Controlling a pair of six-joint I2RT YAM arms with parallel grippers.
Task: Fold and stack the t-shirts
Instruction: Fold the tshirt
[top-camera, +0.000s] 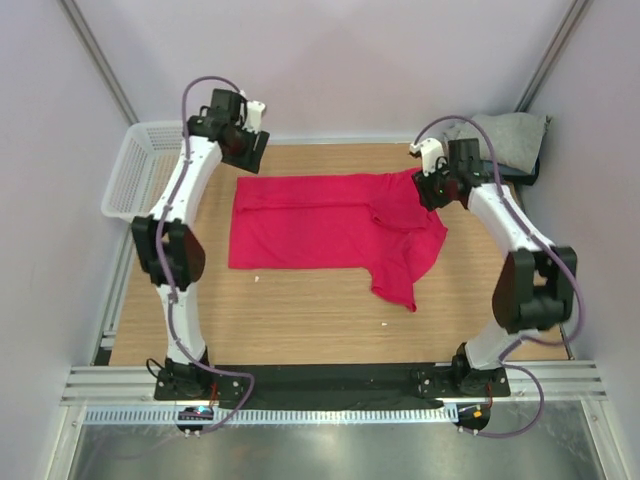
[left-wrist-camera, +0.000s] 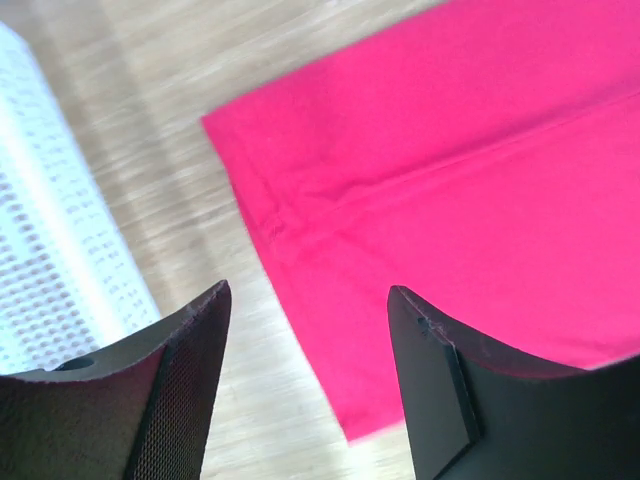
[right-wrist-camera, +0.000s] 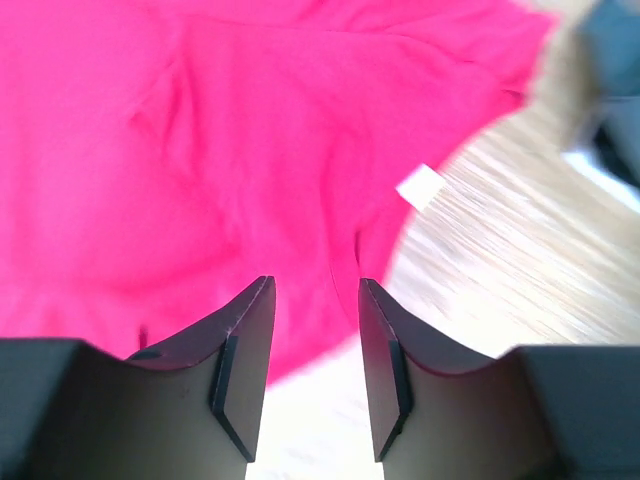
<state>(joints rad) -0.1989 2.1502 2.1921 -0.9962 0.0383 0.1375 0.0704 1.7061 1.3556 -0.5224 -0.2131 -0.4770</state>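
Note:
A crimson-pink t-shirt (top-camera: 330, 232) lies spread on the wooden table, its right part rumpled with a sleeve trailing toward the front. My left gripper (top-camera: 250, 157) hovers over the shirt's far left corner. In the left wrist view the left gripper (left-wrist-camera: 310, 300) is open, with the t-shirt's hem corner (left-wrist-camera: 450, 180) below the gap and nothing gripped. My right gripper (top-camera: 432, 188) hangs over the shirt's far right edge. From the right wrist, the right gripper (right-wrist-camera: 315, 290) stands open above the t-shirt (right-wrist-camera: 200, 150), whose white label (right-wrist-camera: 420, 186) shows. A folded light grey t-shirt (top-camera: 508, 138) rests on a dark one (top-camera: 527, 172) at the back right.
A white mesh basket (top-camera: 138, 165) stands at the table's far left, close to the left arm; its wall (left-wrist-camera: 45, 250) fills the left of the left wrist view. Bare wood (top-camera: 300, 320) runs along the front of the table. Enclosure walls surround the table.

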